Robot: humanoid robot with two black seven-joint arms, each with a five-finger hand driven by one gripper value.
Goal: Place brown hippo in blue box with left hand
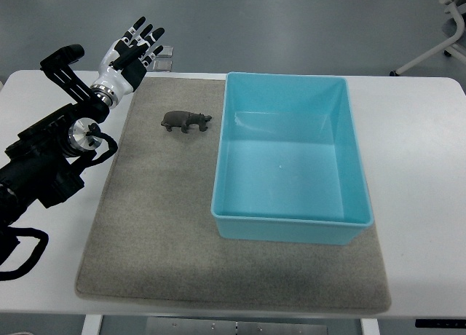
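Note:
A small brown hippo [186, 121] stands on the grey mat [145, 226], just left of the blue box [291, 222]. The box is a light blue rectangular tub with nothing inside. My left hand [135, 49] hovers over the mat's far left corner, up and left of the hippo and well apart from it. Its fingers are spread and hold nothing. The black left arm [51, 160] enters from the left edge. The right arm is out of view.
The mat lies on a white table [415, 167]. A small clear object [164, 58] sits at the table's far edge beside my hand. A white chair base [448, 29] stands on the floor at the top right.

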